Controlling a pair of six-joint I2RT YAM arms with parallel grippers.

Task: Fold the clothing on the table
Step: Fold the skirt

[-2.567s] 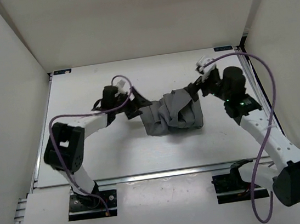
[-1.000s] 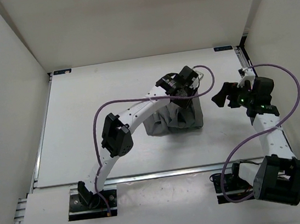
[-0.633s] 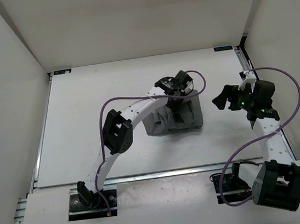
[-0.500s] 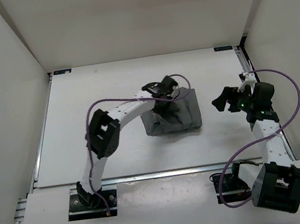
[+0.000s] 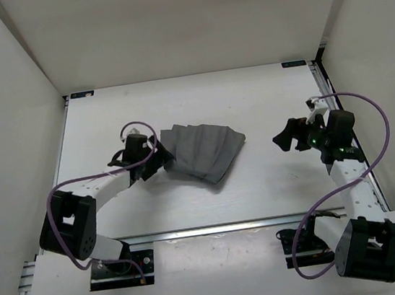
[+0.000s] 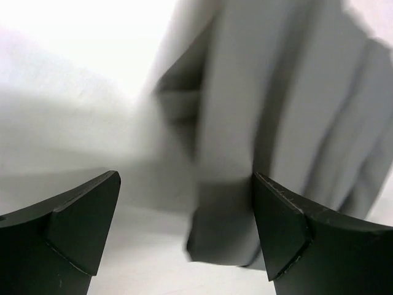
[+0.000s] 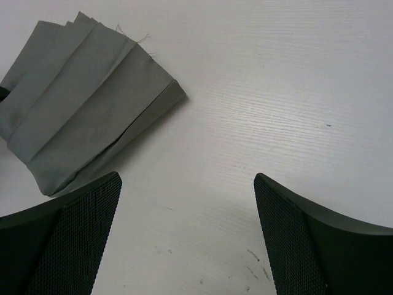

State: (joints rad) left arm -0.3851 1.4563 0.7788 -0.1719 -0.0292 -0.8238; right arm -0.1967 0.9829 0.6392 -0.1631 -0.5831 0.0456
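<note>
With left gripper [image 5: 160,163] and right gripper [image 5: 284,139] both spread empty, I'd pinch all layers along the left edge of the skirt [image 5: 201,149], mid-frame

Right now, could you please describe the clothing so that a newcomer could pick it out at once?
Look at the white table enclosed by white walls, then at its middle. The clothing lies flat there, just right of the left gripper: a mid-grey pleated fabric, fanned out, the only soft grey thing beside black-and-white arms.
</note>
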